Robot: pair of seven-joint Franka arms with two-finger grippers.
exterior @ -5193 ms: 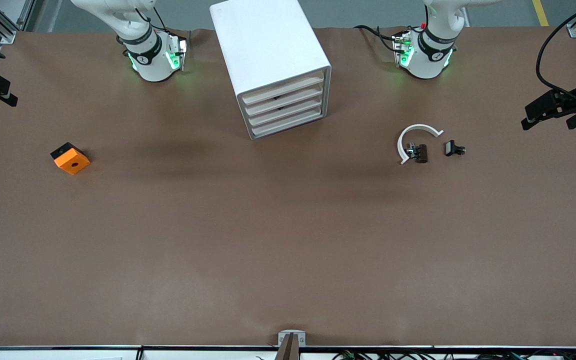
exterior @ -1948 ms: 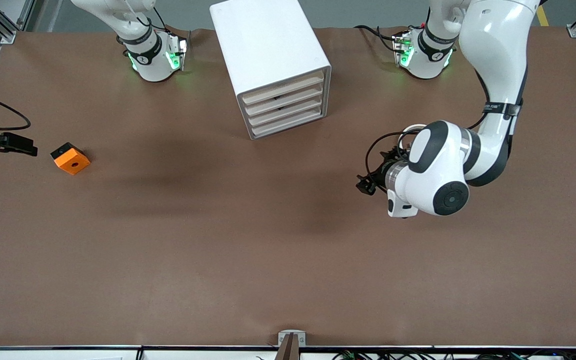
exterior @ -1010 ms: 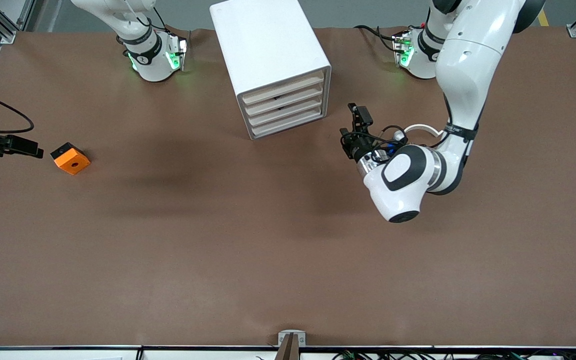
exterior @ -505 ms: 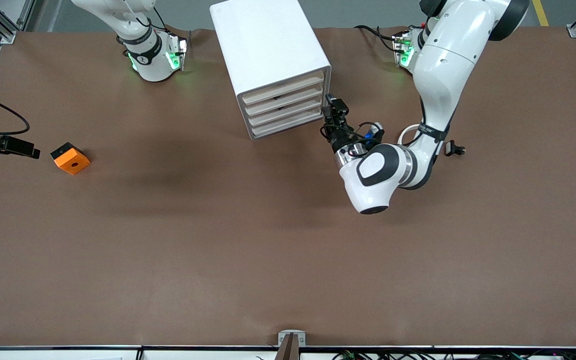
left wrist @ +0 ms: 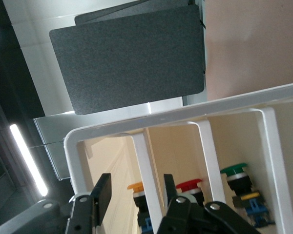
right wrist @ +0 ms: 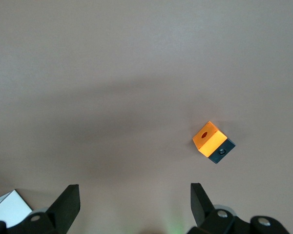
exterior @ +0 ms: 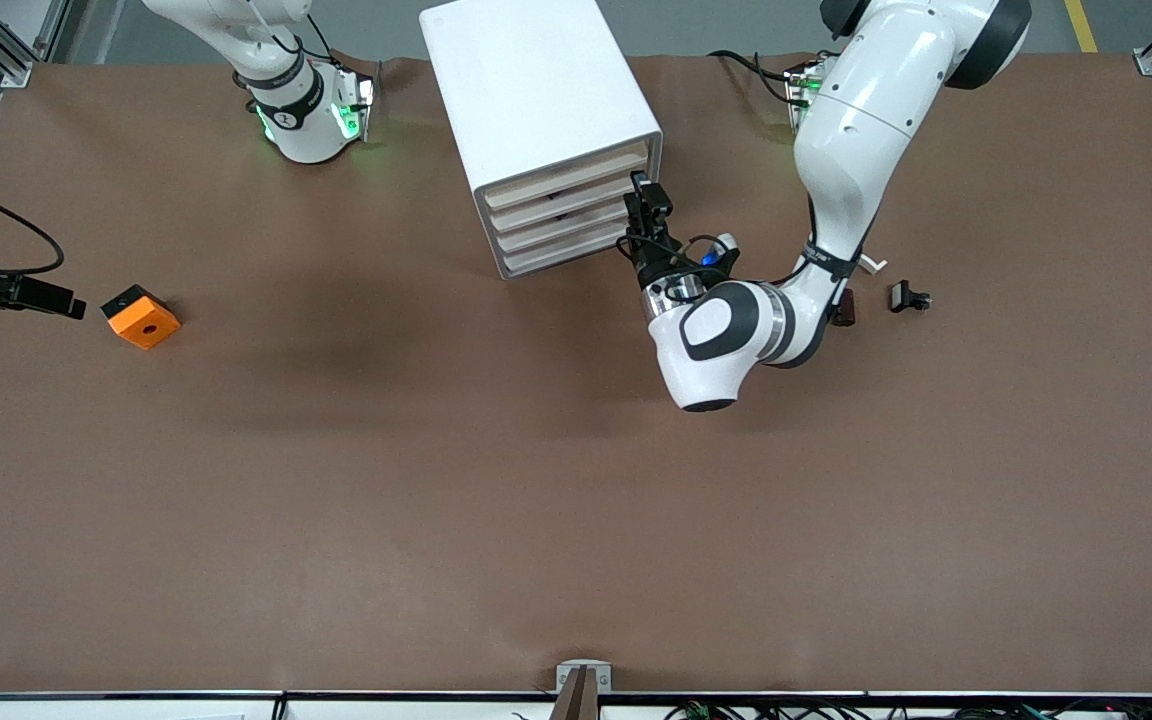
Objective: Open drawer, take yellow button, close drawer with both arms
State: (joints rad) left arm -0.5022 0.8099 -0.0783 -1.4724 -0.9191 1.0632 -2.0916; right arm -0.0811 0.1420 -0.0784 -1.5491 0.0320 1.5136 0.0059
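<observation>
The white drawer cabinet [exterior: 546, 120] stands at the robots' side of the table with its drawers pushed in but open at the front. My left gripper [exterior: 646, 195] is at the cabinet's front, at the edge toward the left arm's end. In the left wrist view the left gripper [left wrist: 136, 192] is open, with one white bar [left wrist: 149, 185] of the cabinet front between its fingers. The button [left wrist: 137, 186], with its orange-yellow cap, shows inside just past that bar. My right gripper [exterior: 36, 297] is open and empty over the table beside the orange block [exterior: 141, 316].
A red-capped button [left wrist: 189, 185] and a green-capped one [left wrist: 234, 170] sit in neighbouring compartments. A black clip [exterior: 908, 296] and a white curved strip [exterior: 871, 265], mostly hidden by the left arm, lie toward the left arm's end. The orange block also shows in the right wrist view [right wrist: 210, 139].
The left arm has swung in from the left arm's end of the table to the cabinet's front. The right gripper moved beside the orange block and has stayed there.
</observation>
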